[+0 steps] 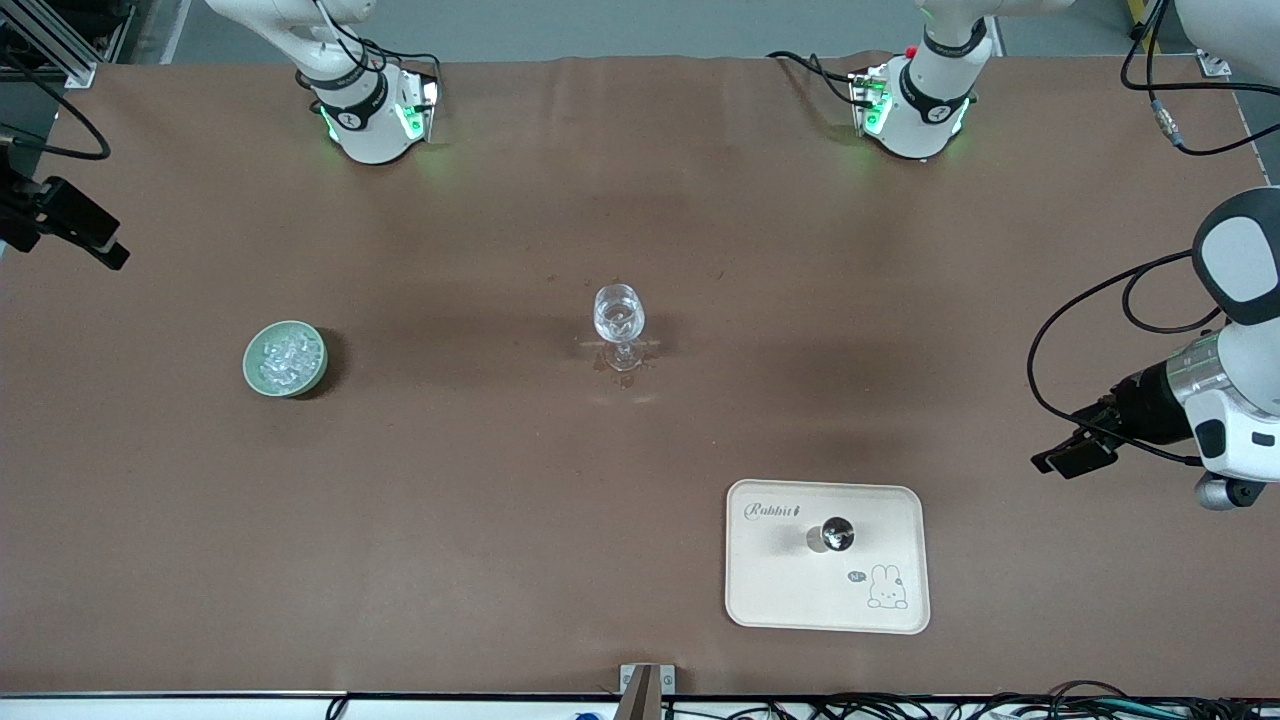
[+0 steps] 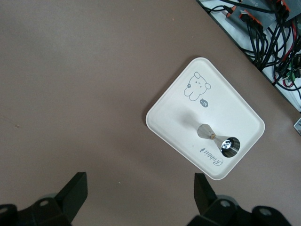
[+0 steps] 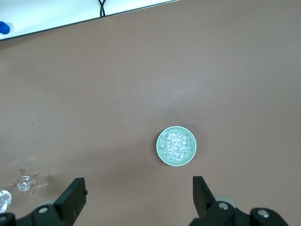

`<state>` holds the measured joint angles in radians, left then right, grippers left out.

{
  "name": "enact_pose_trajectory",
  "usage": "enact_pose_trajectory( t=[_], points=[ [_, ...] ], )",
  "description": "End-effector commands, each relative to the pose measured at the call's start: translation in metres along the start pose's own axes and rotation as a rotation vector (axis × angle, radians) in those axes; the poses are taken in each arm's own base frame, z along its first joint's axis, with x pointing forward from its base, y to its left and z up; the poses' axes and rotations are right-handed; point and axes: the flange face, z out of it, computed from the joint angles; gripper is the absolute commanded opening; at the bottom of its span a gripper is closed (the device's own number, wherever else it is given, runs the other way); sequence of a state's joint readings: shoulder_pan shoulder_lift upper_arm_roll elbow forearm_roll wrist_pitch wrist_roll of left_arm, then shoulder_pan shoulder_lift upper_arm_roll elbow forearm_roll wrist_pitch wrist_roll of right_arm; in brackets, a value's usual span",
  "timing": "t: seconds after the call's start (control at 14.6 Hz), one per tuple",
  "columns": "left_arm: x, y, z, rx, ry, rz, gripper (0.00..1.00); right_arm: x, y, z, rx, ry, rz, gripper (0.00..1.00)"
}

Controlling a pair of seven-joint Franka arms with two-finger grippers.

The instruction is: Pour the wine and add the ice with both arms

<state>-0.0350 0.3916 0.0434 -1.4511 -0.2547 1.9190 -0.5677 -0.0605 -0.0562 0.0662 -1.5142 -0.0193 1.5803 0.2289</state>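
A clear stemmed glass stands at the table's middle. Ice fills a small green bowl toward the right arm's end. In the right wrist view my right gripper hangs open high over bare table beside that bowl of ice, with the glass off to one side. My left gripper is open and empty over bare table beside a cream tray that carries a metal jigger. It shows at the left arm's end. Wine is out of view.
The tray with the jigger lies nearer to the front camera than the glass. A brown mat covers the table. Cables run along the table's front edge. Small stains mark the mat round the glass foot.
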Motion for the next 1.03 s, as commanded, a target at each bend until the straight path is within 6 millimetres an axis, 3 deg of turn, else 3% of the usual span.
enact_pose_trajectory(
  t=[0.0,0.14,0.27,0.41,0.55,0.82,0.96],
  points=[
    [0.006,-0.002,-0.006,0.017,0.009,0.022,1.0,0.003,-0.001,0.005,0.009,0.0,-0.007,1.0],
    [0.0,-0.007,-0.03,0.039,0.039,0.119,1.0,0.016,0.007,0.002,0.016,0.004,0.013,1.0],
    [-0.006,-0.015,-0.046,0.082,0.025,0.394,1.0,0.016,-0.001,0.001,0.013,0.012,-0.011,1.0],
    [-0.011,-0.028,-0.069,0.136,0.033,0.539,1.0,0.015,-0.002,0.0,0.014,0.01,-0.014,1.0],
    [-0.03,-0.04,-0.1,0.189,0.026,0.781,1.0,0.015,-0.002,0.0,0.014,0.01,-0.017,1.0],
    [-0.085,-0.065,-0.138,0.208,0.049,0.822,1.0,0.015,0.006,0.0,0.008,0.002,-0.1,1.0],
    [-0.108,-0.055,-0.145,0.215,0.062,0.86,1.0,0.015,0.007,0.001,0.007,0.002,-0.099,1.0]
  ],
)
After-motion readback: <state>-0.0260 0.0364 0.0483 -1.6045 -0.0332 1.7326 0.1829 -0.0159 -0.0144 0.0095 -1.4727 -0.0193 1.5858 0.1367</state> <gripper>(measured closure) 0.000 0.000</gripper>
